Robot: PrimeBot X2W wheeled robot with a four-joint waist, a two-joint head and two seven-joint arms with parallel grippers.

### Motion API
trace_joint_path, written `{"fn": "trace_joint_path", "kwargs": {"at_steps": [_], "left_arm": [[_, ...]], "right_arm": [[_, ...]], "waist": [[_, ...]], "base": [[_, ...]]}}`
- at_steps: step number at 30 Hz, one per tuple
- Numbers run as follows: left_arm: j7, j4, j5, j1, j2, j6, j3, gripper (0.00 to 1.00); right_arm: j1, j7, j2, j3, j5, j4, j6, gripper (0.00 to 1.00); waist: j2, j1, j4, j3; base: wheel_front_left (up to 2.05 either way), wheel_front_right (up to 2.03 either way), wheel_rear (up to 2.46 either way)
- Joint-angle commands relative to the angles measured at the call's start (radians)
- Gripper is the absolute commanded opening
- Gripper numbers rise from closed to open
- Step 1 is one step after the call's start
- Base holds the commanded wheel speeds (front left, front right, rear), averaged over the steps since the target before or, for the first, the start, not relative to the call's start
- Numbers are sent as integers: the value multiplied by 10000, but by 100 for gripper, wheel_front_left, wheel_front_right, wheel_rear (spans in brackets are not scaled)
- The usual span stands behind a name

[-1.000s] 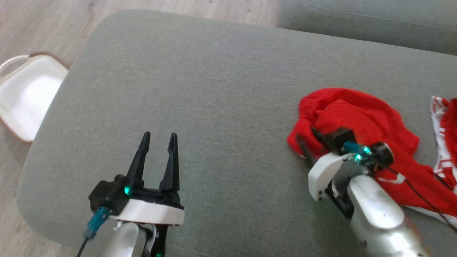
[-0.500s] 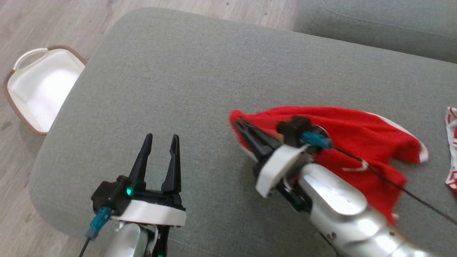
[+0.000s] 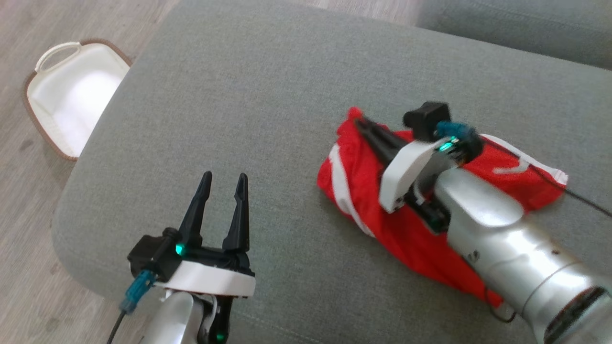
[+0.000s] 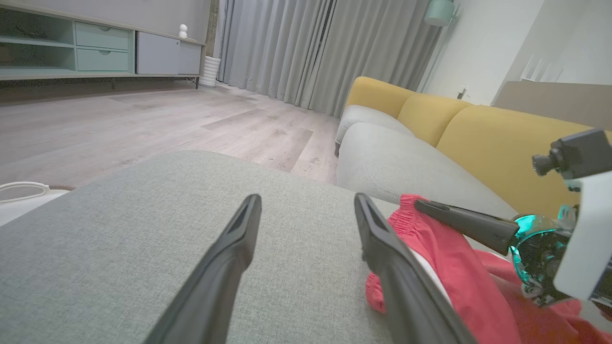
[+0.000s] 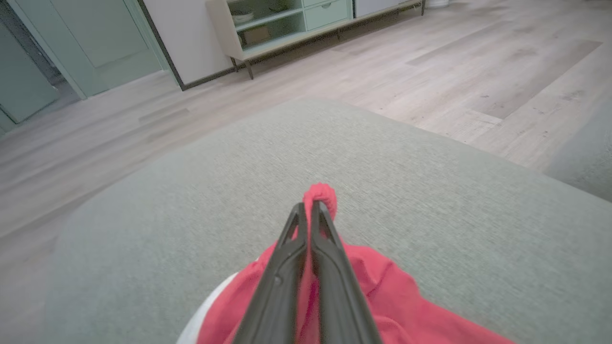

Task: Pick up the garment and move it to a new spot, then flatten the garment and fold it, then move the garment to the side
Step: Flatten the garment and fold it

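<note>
Right fingers: the right fingers (image 5: 286, 267) are pinching together on the waistband of the red shorts (image 3: 354, 177).
Left fingers: the left fingers (image 3: 195, 210) are hovering spread wide, holding nothing, near the cushion's front edge.
Shorts: lying bunched right of centre on the grey sofa cushion (image 3: 267, 95).
Doing it well: carrying them low toward the cushion's bare middle should avoid snags.
Room: a white basket (image 3: 76, 91) is sitting on the wood floor left of the cushion.

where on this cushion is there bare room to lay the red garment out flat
The widest bare stretch of the grey cushion lies between the red garment and the edge by the white basket, ahead of the open left gripper. Crowded on the robot's right: the right gripper, shut on the garment, and its arm cover that side.
</note>
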Motion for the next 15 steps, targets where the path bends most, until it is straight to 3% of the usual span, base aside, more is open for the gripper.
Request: {"fn": "trace_joint_path", "kwargs": {"at_steps": [1, 2, 3, 4, 10, 15], "left_arm": [[-51, -313, -113, -438, 33, 47, 271, 100], [-51, -309, -122, -457, 33, 54, 260, 100], [-51, -303, -129, -473, 33, 61, 247, 100], [-51, -299, -135, -484, 33, 68, 239, 100], [-51, -209, -91, -499, 33, 102, 332, 100], [-51, -199, 20, -433, 33, 109, 538, 100]], "right_arm": [[-454, 38, 106, 90, -20, 298, -9, 0], [-564, 128, 96, 161, -69, 671, -9, 0], [-695, 156, 78, 299, -239, 1023, -9, 36], [-794, 139, 104, 444, -393, 1289, -9, 100], [-1014, -363, 393, 858, -614, 2138, -9, 100], [-1017, -1021, 376, 359, -726, 2203, -9, 100]], "waist": [[0, -1, 48, 108], [0, -1, 50, 138], [0, -1, 50, 163], [0, -1, 38, 188], [0, -1, -201, 84], [0, -1, -612, -239]], "base": [[0, 0, 0], [0, 0, 0], [0, 0, 0], [0, 0, 0], [0, 0, 0], [0, 0, 0]]}}
